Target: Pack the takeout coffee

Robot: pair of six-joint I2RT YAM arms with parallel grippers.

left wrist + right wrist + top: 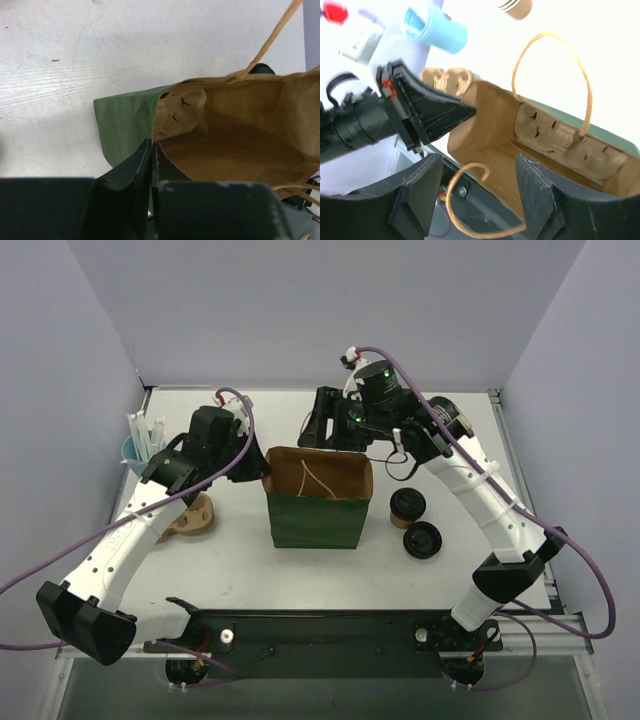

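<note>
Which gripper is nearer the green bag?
Left. The left gripper pinches the green bag at its left rim; the right gripper hangs open above its far edge, by a handle.

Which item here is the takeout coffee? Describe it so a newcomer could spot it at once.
Start at the green paper bag standing open mid-table. Right of it sit two round black tops; the takeout coffee is the one nearer the bag. Brown cup wall shows under its lid, whereas the loose black lid beside it lies flat without a cup.
</note>
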